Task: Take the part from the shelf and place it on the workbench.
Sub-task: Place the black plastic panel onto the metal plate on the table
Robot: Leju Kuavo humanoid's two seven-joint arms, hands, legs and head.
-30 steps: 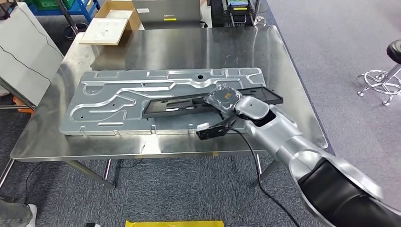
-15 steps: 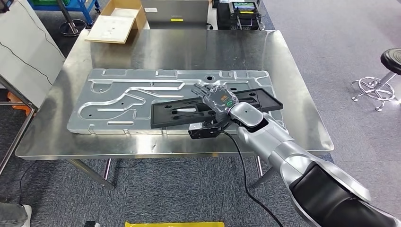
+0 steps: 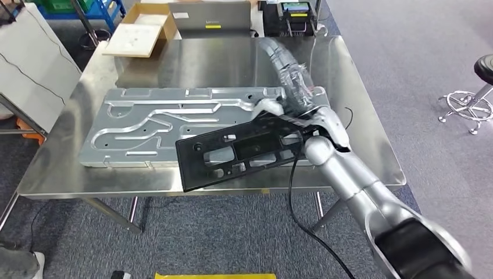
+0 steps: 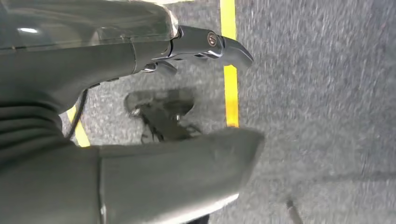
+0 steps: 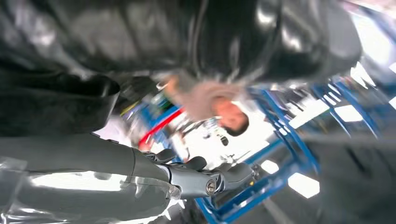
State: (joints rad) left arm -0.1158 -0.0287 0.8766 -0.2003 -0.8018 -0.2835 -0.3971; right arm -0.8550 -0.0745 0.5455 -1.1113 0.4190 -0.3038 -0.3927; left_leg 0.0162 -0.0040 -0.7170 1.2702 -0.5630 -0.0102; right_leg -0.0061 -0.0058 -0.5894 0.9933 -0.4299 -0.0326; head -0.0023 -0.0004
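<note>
The right hand (image 3: 289,106) grips the black part (image 3: 244,152), tilted above the workbench and silver panel (image 3: 157,125); the left hand's (image 4: 140,116) fingers (image 4: 210,44) spread, empty.

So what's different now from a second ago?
The right hand has turned over and tipped the black part it holds up on edge, its near end now past the workbench edge. The large metal panel stayed put, as did the cardboard box.

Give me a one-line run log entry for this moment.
phase: turning the black part over | right robot hand: blurred above workbench | black part: tilted, overhanging front edge, above silver panel | left robot hand: empty, open
</note>
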